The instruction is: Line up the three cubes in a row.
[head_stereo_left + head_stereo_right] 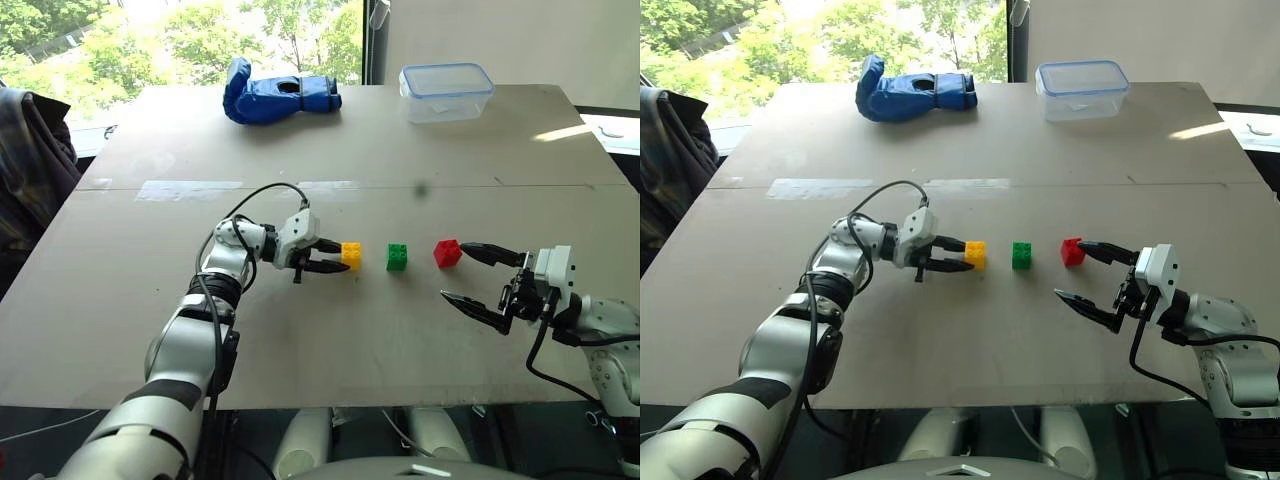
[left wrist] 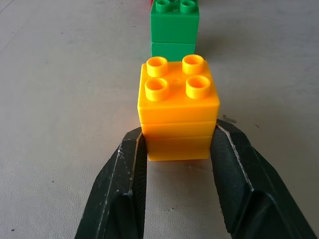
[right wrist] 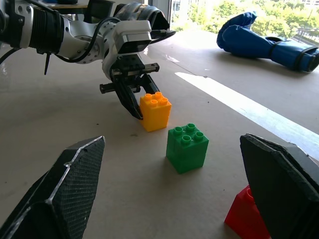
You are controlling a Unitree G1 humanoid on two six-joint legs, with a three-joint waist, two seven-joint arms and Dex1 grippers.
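Mid-table, left gripper pinching yellow cube, set in line with green cube and red cube; right gripper spread wide beside red. 3 cubes apparently aligned; next likely: release yellow cleanly, without nudging.

Blue glove, clear container, maybe empty.
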